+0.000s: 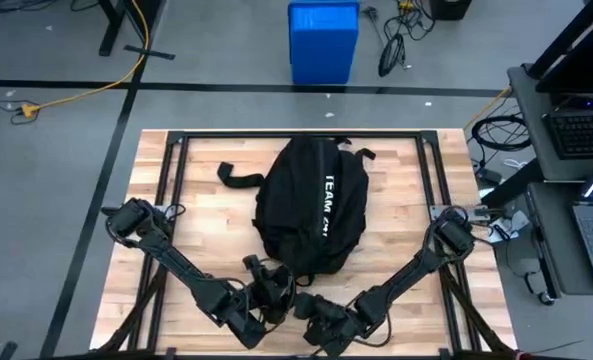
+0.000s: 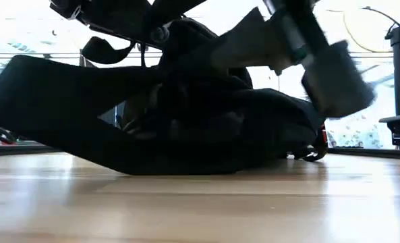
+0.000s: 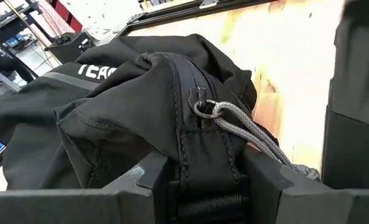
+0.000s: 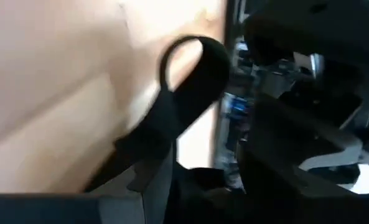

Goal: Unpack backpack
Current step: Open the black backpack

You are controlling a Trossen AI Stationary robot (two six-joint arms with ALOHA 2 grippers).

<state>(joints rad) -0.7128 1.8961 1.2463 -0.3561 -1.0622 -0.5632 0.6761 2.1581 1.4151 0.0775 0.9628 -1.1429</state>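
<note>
The wooden table (image 1: 396, 215) has the black backpack (image 1: 311, 205) lying flat pretty much dead centre, white lettering running along its top face, with one loose strap (image 1: 238, 176) trailing off toward 10 o'clock. Both arms reach in from the near corners and meet at the bag's 6 o'clock end. The left gripper (image 3: 200, 177) is clamped on a fold of backpack fabric right along the zipper seam, one finger on each side. A grey cord zipper pull (image 3: 246, 132) hangs off a metal ring just past those fingers. The right gripper (image 1: 324, 312) sits right next to it at 6 o'clock, but honestly can't tell if its fingers are apart or together.
</note>
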